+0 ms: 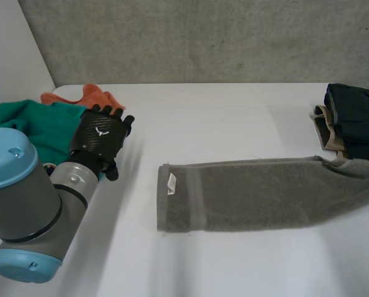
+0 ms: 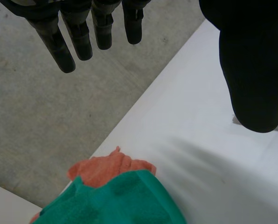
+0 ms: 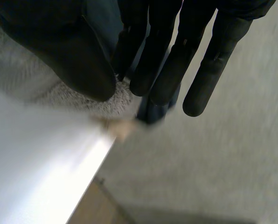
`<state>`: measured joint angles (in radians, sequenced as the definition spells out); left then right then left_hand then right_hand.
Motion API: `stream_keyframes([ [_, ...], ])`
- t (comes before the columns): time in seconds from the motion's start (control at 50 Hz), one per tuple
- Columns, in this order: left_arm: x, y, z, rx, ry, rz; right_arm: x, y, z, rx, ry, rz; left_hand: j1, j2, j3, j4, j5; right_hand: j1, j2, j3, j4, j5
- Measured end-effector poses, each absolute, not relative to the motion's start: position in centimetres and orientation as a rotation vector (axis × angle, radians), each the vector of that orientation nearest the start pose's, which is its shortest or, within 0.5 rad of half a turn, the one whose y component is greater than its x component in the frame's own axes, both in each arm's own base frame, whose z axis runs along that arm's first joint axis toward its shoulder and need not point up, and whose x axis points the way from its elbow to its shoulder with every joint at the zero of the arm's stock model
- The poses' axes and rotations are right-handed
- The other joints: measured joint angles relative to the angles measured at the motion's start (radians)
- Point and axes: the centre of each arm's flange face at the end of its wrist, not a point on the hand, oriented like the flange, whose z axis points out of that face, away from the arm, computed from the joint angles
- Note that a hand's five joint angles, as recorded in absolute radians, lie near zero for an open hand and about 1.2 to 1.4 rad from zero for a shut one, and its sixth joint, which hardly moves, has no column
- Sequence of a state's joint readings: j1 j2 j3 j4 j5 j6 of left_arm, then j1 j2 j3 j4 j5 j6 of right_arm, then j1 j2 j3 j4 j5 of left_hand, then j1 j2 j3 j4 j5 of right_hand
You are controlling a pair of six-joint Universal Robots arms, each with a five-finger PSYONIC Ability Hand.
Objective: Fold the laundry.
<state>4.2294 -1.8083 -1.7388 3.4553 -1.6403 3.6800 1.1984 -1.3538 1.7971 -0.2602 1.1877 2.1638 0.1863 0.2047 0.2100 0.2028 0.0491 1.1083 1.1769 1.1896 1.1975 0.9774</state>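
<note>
White table (image 1: 234, 124): long grey terry towel (image 1: 252, 195) spread flat for folding.
Left hand (image 1: 101, 139) open, empty; right hand (image 3: 59, 51) at its right end, hold unclear.

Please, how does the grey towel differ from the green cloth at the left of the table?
The grey towel is spread out as a long strip mid-table; the green cloth is bunched in a heap at the left edge. The grey towel shows a white label; the green cloth shows none. Both rest on the white table.
</note>
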Motion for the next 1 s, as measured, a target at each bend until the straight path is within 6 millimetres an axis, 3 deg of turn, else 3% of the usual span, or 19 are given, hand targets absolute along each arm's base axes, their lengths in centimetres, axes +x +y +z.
stream_keyframes([
  [0.12,-26.5,-23.9,22.1,1.022,1.977,-2.088,13.5,-32.6,22.6,1.126,-1.702,1.831,0.000,0.000,0.000,0.000,0.000,0.000,0.000,0.000,0.000,0.009],
  [0.16,-26.5,-23.7,22.6,1.014,1.966,-2.101,18.7,-30.2,23.3,1.264,-1.623,1.976,0.000,0.000,0.000,0.000,0.000,0.000,0.000,0.000,0.000,0.009],
  [0.18,-26.4,-23.7,22.6,1.012,1.964,-2.104,19.6,-29.7,23.4,1.293,-1.607,2.002,0.000,0.000,0.000,0.000,0.000,0.000,0.000,0.000,0.000,0.009],
  [0.22,-26.4,-23.6,22.8,1.008,1.959,-2.110,23.5,-27.3,23.3,1.420,-1.536,2.106,0.000,0.000,0.000,0.000,0.000,0.000,0.000,0.000,0.000,0.009],
  [0.24,-26.3,-23.5,22.9,1.007,1.957,-2.112,25.7,-25.7,23.0,1.500,-1.494,2.157,0.000,0.000,0.000,0.000,0.000,0.000,0.000,0.000,0.000,0.009],
  [0.28,-26.3,-23.4,22.9,1.008,1.957,-2.112,27.0,-24.7,22.7,1.552,-1.471,2.184,0.000,0.000,0.000,0.000,0.000,0.000,0.000,0.000,0.000,0.009],
  [0.3,-26.2,-23.3,22.9,1.009,1.958,-2.111,29.7,-22.3,21.7,1.674,-1.417,2.233,0.000,0.000,0.000,0.000,0.000,0.000,0.000,0.000,0.000,0.009],
  [0.34,-26.2,-23.1,22.8,1.012,1.961,-2.107,32.6,-19.3,20.0,1.824,-1.356,2.257,0.000,0.000,0.000,0.000,0.000,0.000,0.000,0.000,0.000,0.009],
  [0.44,-26.1,-22.8,22.4,1.024,1.974,-2.093,35.8,-14.3,15.8,2.100,-1.270,2.175,0.000,0.000,0.000,0.000,0.000,0.000,0.000,0.000,0.000,0.009],
  [0.46,-26.1,-22.8,22.4,1.026,1.975,-2.092,36.0,-13.7,15.1,2.135,-1.262,2.150,0.000,0.000,0.000,0.000,0.000,-0.002,-0.003,-0.003,-0.002,0.009],
  [0.54,-26.3,-22.7,22.3,1.032,1.975,-2.093,36.1,-12.6,13.0,2.215,-1.278,2.037,0.000,0.000,0.000,0.000,0.000,-0.489,-0.564,-0.561,-0.567,-0.543],
  [0.58,-26.4,-22.7,22.5,1.034,1.968,-2.105,35.9,-12.8,13.1,2.195,-1.311,2.022,0.000,0.000,0.000,0.000,0.000,-0.753,-0.830,-0.825,-0.834,-0.807],
  [0.62,-26.7,-22.7,22.8,1.036,1.955,-2.124,35.6,-13.3,13.9,2.141,-1.363,2.037,0.000,0.000,0.000,0.000,0.000,-0.867,-0.952,-0.948,-0.955,-0.914],
  [0.72,-27.9,-22.4,24.2,1.039,1.909,-2.209,33.4,-15.8,18.1,1.848,-1.647,2.175,0.000,0.000,0.000,0.000,0.000,-0.881,-0.970,-0.979,-0.987,-0.930],
  [0.8,-29.3,-21.7,25.1,1.049,1.891,-2.291,30.7,-17.4,19.7,1.610,-1.948,2.218,0.000,0.000,0.000,0.000,0.000,-0.881,-0.970,-0.979,-0.987,-0.930],
  [0.88,-30.6,-21.1,25.2,1.072,1.905,-2.339,27.6,-18.9,18.9,1.434,-2.198,2.102,0.000,0.000,0.000,0.000,0.000,-0.881,-0.970,-0.979,-0.987,-0.930],
  [1.0,-33.1,-19.8,23.7,1.170,1.951,-2.347,23.6,-20.9,15.8,1.360,-2.295,1.823,0.000,0.000,0.000,0.000,0.000,-0.779,-0.837,-0.851,-0.868,-0.816],
])
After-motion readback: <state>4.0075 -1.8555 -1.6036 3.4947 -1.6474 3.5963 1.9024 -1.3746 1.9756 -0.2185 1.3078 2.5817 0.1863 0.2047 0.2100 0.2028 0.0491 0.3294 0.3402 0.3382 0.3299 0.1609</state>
